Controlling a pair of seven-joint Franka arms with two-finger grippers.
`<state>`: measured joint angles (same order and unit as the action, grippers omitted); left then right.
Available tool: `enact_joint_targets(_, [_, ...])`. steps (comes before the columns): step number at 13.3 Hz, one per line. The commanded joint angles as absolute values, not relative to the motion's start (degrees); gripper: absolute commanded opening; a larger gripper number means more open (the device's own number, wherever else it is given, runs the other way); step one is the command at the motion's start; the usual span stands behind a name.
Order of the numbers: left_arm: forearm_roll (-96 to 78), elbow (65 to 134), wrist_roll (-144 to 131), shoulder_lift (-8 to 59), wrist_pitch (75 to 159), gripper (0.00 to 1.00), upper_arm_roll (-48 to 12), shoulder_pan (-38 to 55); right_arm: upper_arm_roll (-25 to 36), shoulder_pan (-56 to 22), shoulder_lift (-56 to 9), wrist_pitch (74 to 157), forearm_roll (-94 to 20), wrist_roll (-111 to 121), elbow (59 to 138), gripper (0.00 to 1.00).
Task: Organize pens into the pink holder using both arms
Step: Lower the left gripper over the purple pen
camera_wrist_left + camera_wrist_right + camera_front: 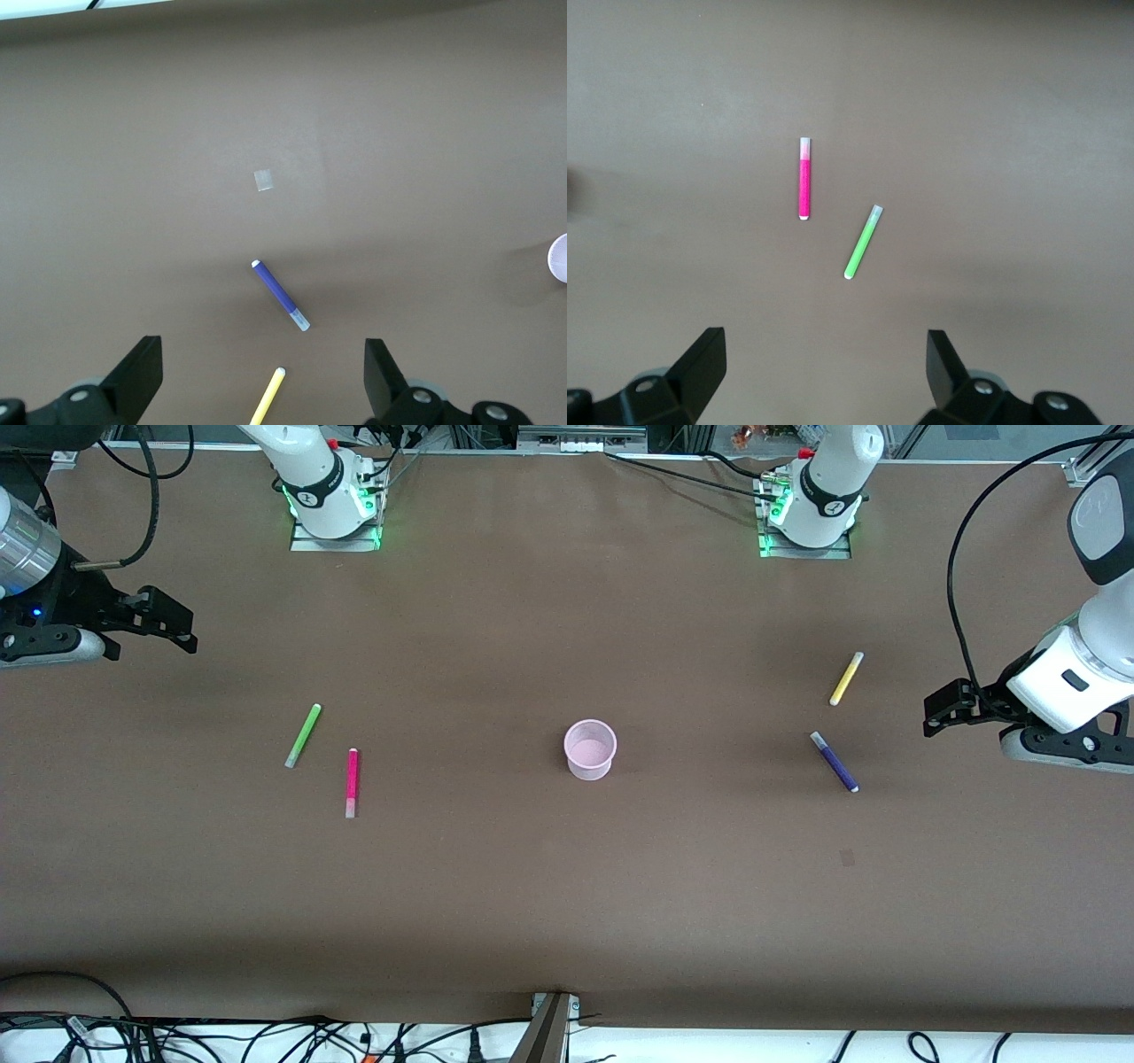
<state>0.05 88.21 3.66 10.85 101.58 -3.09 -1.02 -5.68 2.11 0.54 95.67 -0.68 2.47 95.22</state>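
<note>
Lying well apart from both arms' spread fingers (142, 372): pens (834, 762).

A brown table (549, 903) fills the view, black cables (266, 1036) tangled along its near edge.

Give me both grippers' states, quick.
Left gripper: open, empty, over the table near the purple pen.
Right gripper: open, empty.

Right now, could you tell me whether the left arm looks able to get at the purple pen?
Probably yes. The left tool hangs open above the table's left-arm end, and the purple pen lies flat on bare table, apart from the yellow pen, with nothing over it.
</note>
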Motion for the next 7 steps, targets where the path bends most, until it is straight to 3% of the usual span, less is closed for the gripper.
enact_joint_targets(1, [-0.97,87.28,3.16,12.39,100.72,1.00,-2.64,-2.19,-5.89,1.93,-0.26,95.28,0.09,1.67,93.69,1.00])
enact_joint_targets(7, [-1.05,87.01,-3.14,22.31,102.91,1.00,-2.55,-4.92,-5.98,1.93,-0.26,94.92,0.00,1.67,93.69,1.00])
